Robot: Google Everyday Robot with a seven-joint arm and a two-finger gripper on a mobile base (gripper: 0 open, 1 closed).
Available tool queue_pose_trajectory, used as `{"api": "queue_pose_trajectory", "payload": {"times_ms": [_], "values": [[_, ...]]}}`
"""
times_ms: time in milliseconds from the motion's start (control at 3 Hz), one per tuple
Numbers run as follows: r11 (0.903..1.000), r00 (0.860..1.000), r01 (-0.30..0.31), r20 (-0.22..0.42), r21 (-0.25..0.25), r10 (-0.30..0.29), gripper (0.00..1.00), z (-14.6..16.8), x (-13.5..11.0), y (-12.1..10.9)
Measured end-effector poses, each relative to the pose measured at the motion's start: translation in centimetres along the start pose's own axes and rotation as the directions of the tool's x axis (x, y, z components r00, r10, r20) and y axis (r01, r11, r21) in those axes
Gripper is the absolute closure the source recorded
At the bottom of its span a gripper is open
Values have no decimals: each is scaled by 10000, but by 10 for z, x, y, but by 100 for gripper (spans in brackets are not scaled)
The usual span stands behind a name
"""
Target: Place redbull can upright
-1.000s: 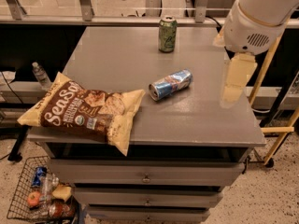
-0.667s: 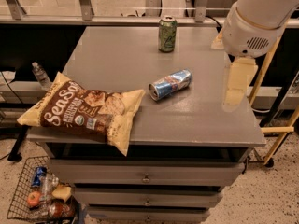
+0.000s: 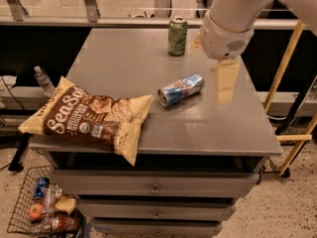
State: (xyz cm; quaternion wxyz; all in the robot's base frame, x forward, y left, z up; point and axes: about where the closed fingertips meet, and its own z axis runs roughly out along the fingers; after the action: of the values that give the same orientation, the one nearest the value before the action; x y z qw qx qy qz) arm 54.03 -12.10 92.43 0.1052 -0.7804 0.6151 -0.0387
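The redbull can [image 3: 181, 89] lies on its side near the middle of the grey table [image 3: 124, 58], its silver top facing front-left. It is blue and silver. My gripper [image 3: 225, 81] hangs under the large white arm housing [image 3: 225, 21], to the right of the can and well above the table. It holds nothing that I can see, and there is a gap between it and the can.
A green can [image 3: 177, 35] stands upright at the back of the table. A brown and cream chips bag [image 3: 91, 117] lies at the front left, overhanging the edge. A wire basket [image 3: 42, 207] of items sits on the floor. A yellow frame [image 3: 292, 133] stands to the right.
My arm and gripper have moved left, closer to the lying redbull can. The can, the green can and the bag have not moved.
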Motion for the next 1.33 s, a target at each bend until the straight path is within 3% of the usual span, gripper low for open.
{"api": "queue_pose_trajectory", "payload": {"times_ms": [333,667,1000,1333], "values": [[9934,9930,1129,375,-215,-1121,0,19,-19,-15],[9821,9844,1761,123,-670,-1757,0,59,-37,-25],[9799,9835,1786,-123,-890,-1804,0,83,-47,-28],[9806,9837,1658,-521,-1046,-1719,18,103,-53,-32]]}}
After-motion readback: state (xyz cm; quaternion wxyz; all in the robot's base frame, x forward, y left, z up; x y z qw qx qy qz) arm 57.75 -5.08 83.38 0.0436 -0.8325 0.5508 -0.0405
